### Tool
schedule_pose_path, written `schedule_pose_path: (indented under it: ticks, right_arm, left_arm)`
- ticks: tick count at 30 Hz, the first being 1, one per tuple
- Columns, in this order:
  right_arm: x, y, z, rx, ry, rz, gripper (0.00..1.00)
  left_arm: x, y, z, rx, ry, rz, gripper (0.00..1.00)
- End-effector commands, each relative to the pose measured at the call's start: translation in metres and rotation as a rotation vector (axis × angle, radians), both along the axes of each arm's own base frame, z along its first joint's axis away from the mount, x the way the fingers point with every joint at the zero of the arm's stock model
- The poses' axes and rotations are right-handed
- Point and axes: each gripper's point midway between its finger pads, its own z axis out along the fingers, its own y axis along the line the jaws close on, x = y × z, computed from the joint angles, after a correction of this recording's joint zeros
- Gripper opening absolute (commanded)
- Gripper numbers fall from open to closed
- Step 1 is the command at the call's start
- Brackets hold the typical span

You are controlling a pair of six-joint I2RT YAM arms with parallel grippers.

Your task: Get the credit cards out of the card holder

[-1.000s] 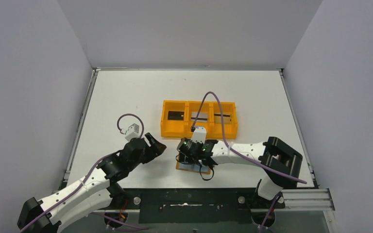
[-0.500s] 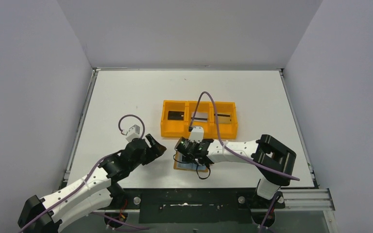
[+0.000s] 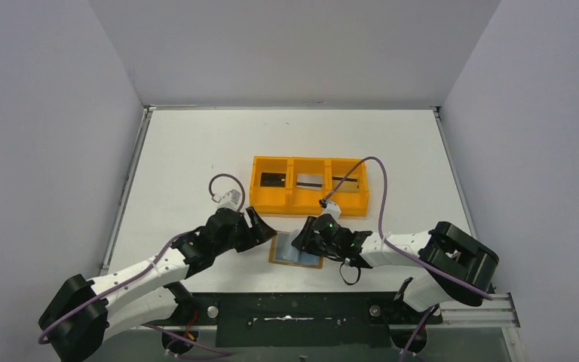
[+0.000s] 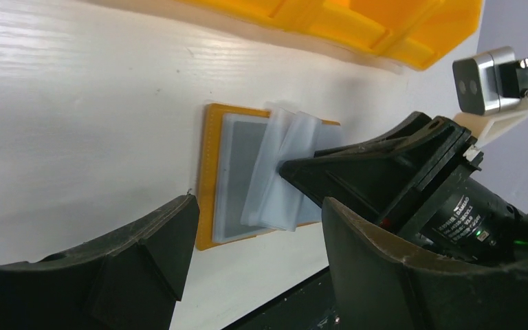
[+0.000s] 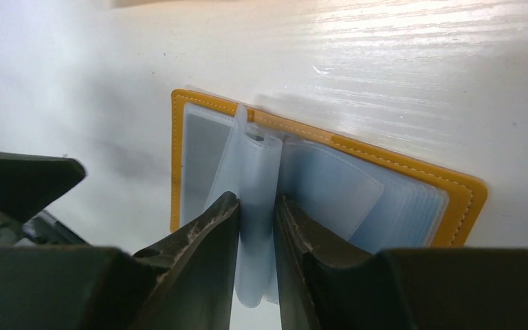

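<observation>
I see a tan-orange card holder [image 5: 400,165] with pale stitching, its clear bluish sleeves [image 5: 254,172], a bright orange tray [image 3: 271,204], white table [image 3: 196,151].

White tabletop [image 3: 196,151], faint wood grain, soft glare. Plain pale grey walls [image 3: 286,45] at left, far, right edges. Black strip [image 3: 309,303] along near edge; aluminium rail [image 3: 475,308] at near right corner.

Robot lab: white-walled test table [image 3: 188,143]
</observation>
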Motion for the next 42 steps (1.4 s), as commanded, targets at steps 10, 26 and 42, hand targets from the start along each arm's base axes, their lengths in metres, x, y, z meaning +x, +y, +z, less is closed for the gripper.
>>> schedule_pose_path:
  ticks: [10, 26, 42]
  right_arm:
    - [-0.011, -0.014, -0.014, 0.206, 0.041, -0.012, 0.26]
    - [-0.014, -0.029, -0.027, 0.23, 0.077, -0.06, 0.26]
    - [-0.014, -0.031, -0.03, 0.228, 0.087, -0.069, 0.29]
  left_arm:
    - [0.037, -0.079, 0.033, -0.143, -0.103, -0.237, 0.66]
    - [0.06, -0.116, -0.003, -0.101, -0.06, -0.357, 0.66]
    - [0.047, -0.123, -0.008, -0.084, -0.061, -0.474, 0.62]
